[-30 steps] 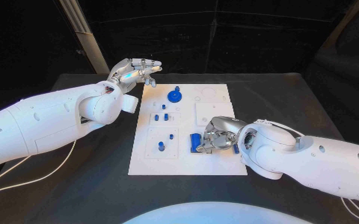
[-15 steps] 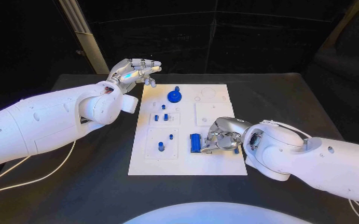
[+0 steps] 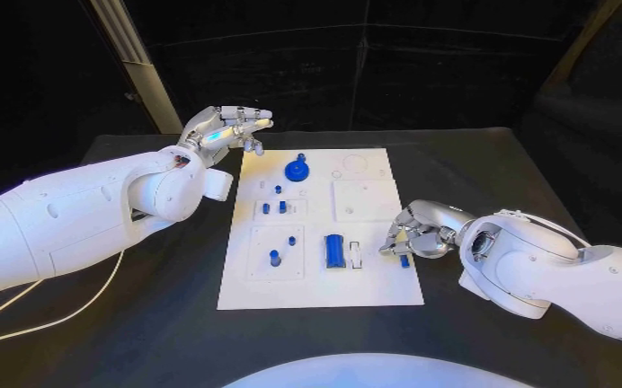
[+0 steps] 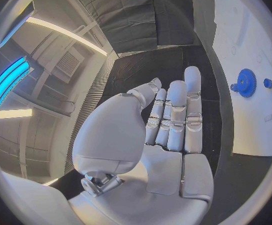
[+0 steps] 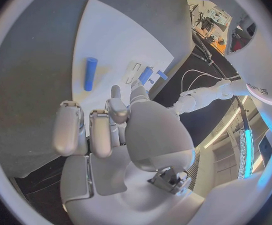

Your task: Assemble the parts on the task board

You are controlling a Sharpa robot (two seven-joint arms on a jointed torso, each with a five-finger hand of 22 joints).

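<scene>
- our right hand (image 3: 417, 238) sits at the task board (image 3: 320, 291) right edge, fingers curled narrow, holding nothing we can see.
- the blue cylinder (image 3: 334, 251) lies loose beside an open slot (image 3: 354, 254) near the board's near edge.
- we should grip it mid-length and seat it squarely.
- left hand (image 3: 227, 129) hovers off the far-left corner, fingers loosely apart, empty.

Pretty dim overall — black backdrop, but the task board (image 3: 324, 226) is evenly lit, no glare. Wrist views warp hard at the rim — strip lights glow behind the left hand (image 4: 164, 135).
</scene>
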